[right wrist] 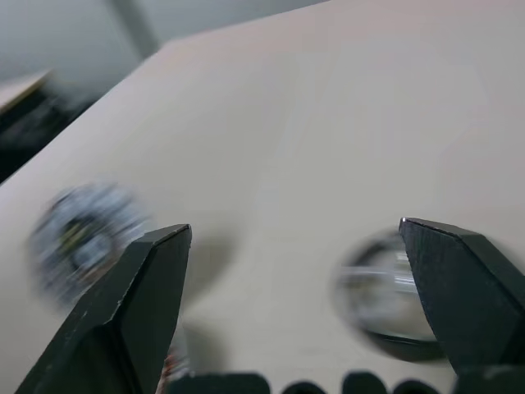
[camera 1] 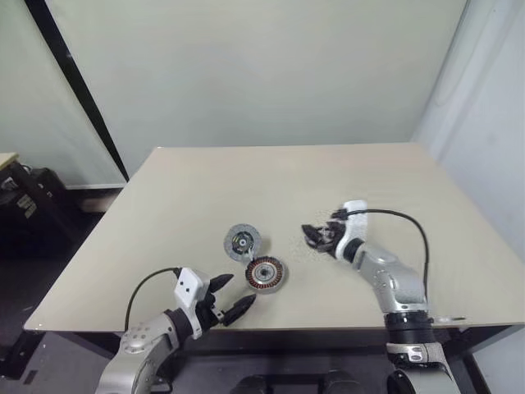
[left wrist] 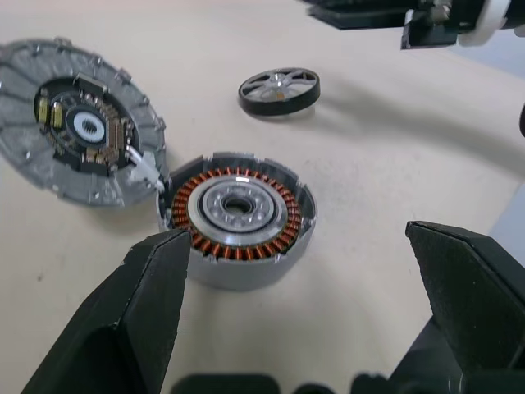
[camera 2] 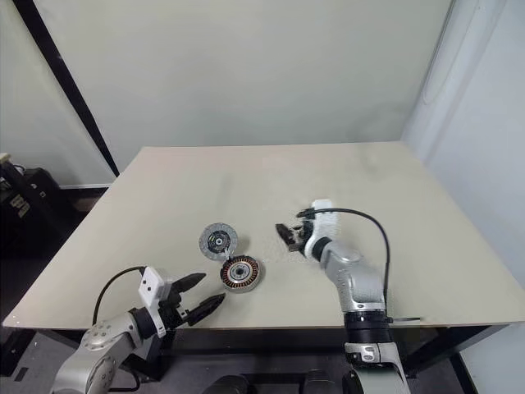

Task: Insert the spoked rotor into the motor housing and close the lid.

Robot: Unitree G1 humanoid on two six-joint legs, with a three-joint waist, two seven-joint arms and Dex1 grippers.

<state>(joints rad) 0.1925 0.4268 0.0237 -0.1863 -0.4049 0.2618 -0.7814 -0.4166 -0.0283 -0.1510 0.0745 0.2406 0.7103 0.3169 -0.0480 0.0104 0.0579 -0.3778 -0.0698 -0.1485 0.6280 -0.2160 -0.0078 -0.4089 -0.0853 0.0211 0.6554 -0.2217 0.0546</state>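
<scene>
On the bare worktop (camera 1: 205,176) both end effectors, left (camera 1: 233,297) and right (camera 1: 314,236), gape released, rotor (left wrist: 279,90) lying free beside the housing (left wrist: 236,215), awaiting pickup.

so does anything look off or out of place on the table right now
Nothing looks damaged or spilled. The small silver spoked metal rotor lies flat on the table, apart from the round gray housing with copper windings. The flat gray disc lid rests against the housing's rim, circuit side up. Both tools are open and empty.
</scene>
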